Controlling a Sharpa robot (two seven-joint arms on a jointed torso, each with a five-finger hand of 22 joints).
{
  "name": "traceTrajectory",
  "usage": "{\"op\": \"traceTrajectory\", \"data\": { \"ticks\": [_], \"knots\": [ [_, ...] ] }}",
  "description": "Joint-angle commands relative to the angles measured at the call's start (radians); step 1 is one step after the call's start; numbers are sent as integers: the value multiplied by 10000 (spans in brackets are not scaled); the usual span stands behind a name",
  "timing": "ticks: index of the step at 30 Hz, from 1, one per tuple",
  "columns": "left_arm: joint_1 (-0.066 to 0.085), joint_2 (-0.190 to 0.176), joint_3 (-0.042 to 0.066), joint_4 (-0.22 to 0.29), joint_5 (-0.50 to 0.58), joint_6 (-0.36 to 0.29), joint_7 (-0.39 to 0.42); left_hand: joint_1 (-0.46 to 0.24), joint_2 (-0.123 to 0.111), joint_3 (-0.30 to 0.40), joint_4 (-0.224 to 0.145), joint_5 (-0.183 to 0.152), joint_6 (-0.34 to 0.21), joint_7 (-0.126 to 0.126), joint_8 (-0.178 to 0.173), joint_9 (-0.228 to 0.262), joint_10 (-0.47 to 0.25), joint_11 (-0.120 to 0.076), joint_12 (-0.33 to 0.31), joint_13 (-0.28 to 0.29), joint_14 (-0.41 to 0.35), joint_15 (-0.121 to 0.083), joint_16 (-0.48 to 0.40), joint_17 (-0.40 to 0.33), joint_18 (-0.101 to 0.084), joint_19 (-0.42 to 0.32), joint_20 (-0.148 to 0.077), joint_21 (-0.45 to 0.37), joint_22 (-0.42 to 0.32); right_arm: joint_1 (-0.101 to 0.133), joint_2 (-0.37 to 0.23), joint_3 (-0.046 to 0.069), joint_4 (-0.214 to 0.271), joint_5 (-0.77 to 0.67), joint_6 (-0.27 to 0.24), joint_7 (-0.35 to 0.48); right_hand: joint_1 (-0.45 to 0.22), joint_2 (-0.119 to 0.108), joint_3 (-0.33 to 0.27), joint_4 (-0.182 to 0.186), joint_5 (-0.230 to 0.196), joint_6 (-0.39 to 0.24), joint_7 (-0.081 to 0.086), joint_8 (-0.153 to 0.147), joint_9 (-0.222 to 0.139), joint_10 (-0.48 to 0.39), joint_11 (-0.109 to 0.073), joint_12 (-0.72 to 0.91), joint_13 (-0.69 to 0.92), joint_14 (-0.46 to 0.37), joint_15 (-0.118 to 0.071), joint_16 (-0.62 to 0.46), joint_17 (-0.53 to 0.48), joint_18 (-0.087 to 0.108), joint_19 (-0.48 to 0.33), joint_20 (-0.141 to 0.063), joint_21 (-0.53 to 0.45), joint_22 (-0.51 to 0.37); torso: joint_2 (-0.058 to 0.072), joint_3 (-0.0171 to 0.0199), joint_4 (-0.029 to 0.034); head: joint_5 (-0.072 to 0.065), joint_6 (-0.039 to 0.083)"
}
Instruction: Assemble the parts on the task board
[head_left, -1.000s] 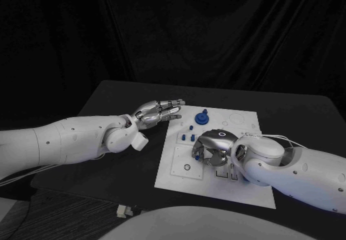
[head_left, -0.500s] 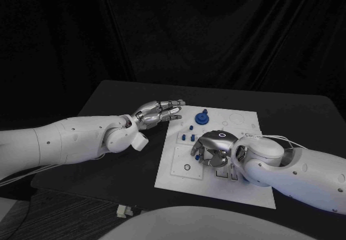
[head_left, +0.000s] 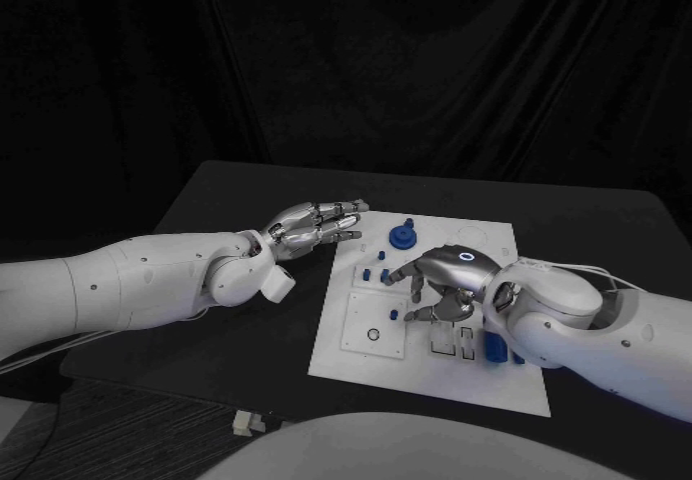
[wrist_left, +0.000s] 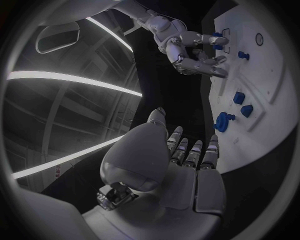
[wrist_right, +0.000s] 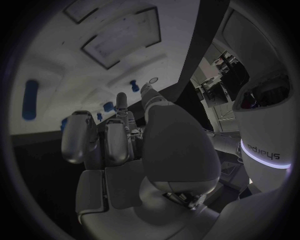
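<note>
Dim scene against black drapes; wrist views bend straight edges, ceiling strip lights glaring.

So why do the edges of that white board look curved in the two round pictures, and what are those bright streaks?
Those wrist cameras use fisheye lenses: in the left wrist view the task board bows along its edge, and likewise in the right wrist view. The bright streaks in the left wrist view look like room lights, bent by the lens. In the head view the board's edges run straight against a dark backdrop.

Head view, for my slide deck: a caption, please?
Right hand hovers partly open over the task board; left hand waits beside it.
</note>
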Motion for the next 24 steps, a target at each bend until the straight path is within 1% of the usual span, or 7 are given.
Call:
{"op": "traceTrajectory", "data": {
  "ticks": [1, 8, 9, 11, 13, 16, 24],
  "knots": [
    [-13, -9, 11, 38, 78, 67, 153, 105, 17, -24, -68, 43, -94, -61, 28, -15, 29, 99, 24, 17, 38, 81, 69, 18, 52, 90, -10, 37, -10, 321, -346, 7, 265, 38, -1491, 88, -200, -12, -235, 36, -42, 90, 88, 83, -15, -33, 9, -43, 36, 210, 23, 83, 86, 138, 85, 16, 126, 1719, 1, -1, -1, 16, -2],
    [-13, -68, 12, 76, 78, -16, 221, 113, 20, -38, -75, 48, -232, -192, 13, -28, 100, 218, 152, 39, 75, 104, 99, 27, 24, 117, -10, 45, -20, 1034, -1465, 6, 436, 788, -2029, -44, -459, 279, -430, 12, -43, 906, 537, 485, 63, -231, 30, -103, 72, 376, 23, 335, 523, 38, 304, 2, 612, 1857, 2, 0, 0, -45, -2],
    [-13, -72, 12, 78, 78, -39, 254, 114, 20, -40, -76, 51, -232, -200, 16, -27, 110, 232, 171, 42, 81, 106, 103, 28, 22, 123, -11, 47, -17, 1070, -1610, 5, 446, 828, -1990, -124, -497, 395, -424, -2, -43, 1175, 728, 614, 87, -309, 50, -125, 71, 588, 48, 828, 1455, -115, 597, 6, 1353, 2066, 3, -1, 3, -33, -2],
    [-13, -75, 12, 73, 78, -91, 346, 121, 25, -40, -81, 61, -224, -217, 29, -23, 157, 275, 266, 58, 100, 110, 117, 32, 17, 140, -11, 54, -11, 1110, -1876, 4, 455, 840, -1927, -276, -587, 460, -470, -5, -44, 1340, 751, 670, 61, -410, 86, -161, 51, 712, 74, 1164, 2026, -215, 793, 24, 1848, 2197, 2, -1, 3, -53, -2],
    [-13, -69, 12, 54, 78, -149, 488, 146, 26, -42, -95, 86, -202, -246, 62, -16, 274, 362, 492, 92, 148, 92, 151, 42, 17, 201, -16, 82, 21, 1053, -2269, 2, 470, 634, -1863, -455, -618, 468, -518, -18, -46, 1723, 815, 836, 86, -713, 193, -312, -34, 693, 162, 1193, 2014, -214, 798, 82, 1863, 2190, 3, -3, 3, -75, -2],
    [-13, -71, 12, 51, 78, -193, 584, 148, 23, -44, -96, 89, -196, -252, 66, -15, 280, 367, 503, 93, 152, 92, 154, 43, 18, 209, -16, 86, 28, 915, -2523, 1, 435, 385, -1811, -568, -549, 414, -538, -24, -42, 1798, 691, 835, 56, -869, 260, -403, -99, 668, 220, 1190, 1965, -208, 787, 132, 1850, 2180, 6, -3, 4, -96, -2],
    [-14, -78, 12, 55, 78, -222, 648, 151, 8, -55, -97, 98, -151, -264, 92, -8, 311, 375, 551, 99, 185, 85, 177, 50, 25, 251, -19, 106, 56, 461, -2614, 0, 9, 111, -1545, -639, 271, 506, -293, -195, 167, 1854, 614, 755, -60, -1327, 419, -598, -275, 583, 356, 1099, 1692, -155, 694, 291, 1672, 2113, 6, 3, -2, -173, -2]
  ]
}}
